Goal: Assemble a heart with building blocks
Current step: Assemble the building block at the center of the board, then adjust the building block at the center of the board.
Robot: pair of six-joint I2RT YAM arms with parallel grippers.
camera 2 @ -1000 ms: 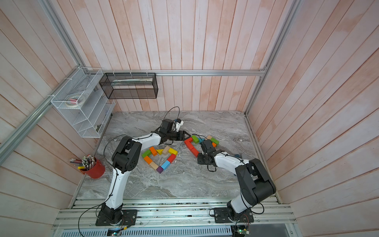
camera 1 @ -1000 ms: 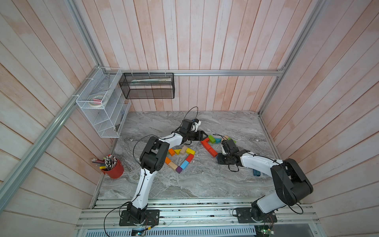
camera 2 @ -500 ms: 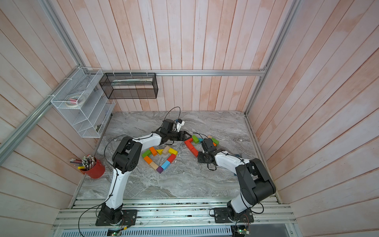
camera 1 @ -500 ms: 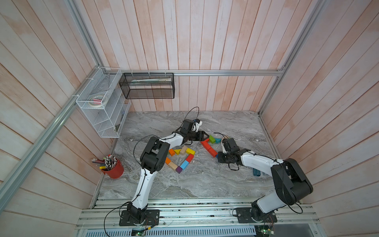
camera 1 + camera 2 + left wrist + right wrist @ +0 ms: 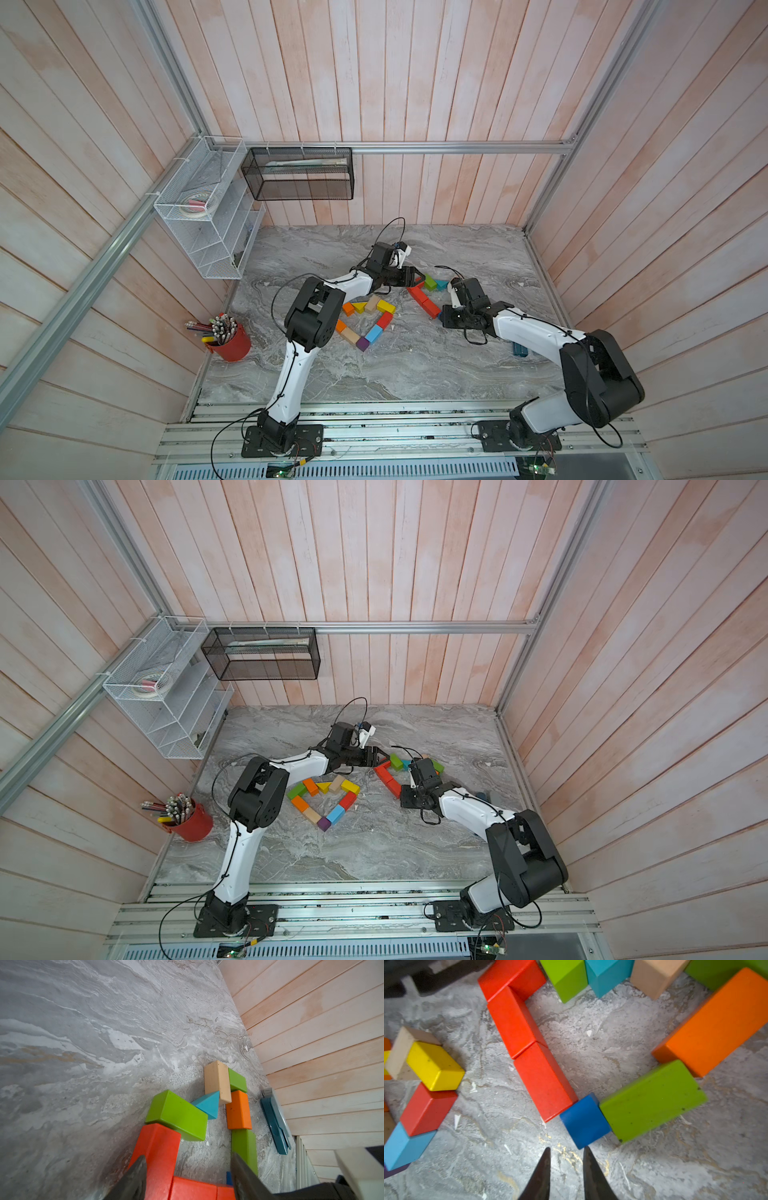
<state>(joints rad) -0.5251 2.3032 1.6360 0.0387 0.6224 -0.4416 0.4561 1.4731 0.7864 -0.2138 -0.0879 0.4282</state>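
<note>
Red building blocks [image 5: 512,1022] lie end-to-end, meeting blue cube [image 5: 584,1121]

top views look down from high; wrist views sit close, sharing the red blocks [image 5: 160,1147] [image 5: 517,1022].

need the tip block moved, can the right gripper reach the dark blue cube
Probably yes: the right gripper sits close to the dark blue cube, bare table between; red brick and green brick flank it.
</note>
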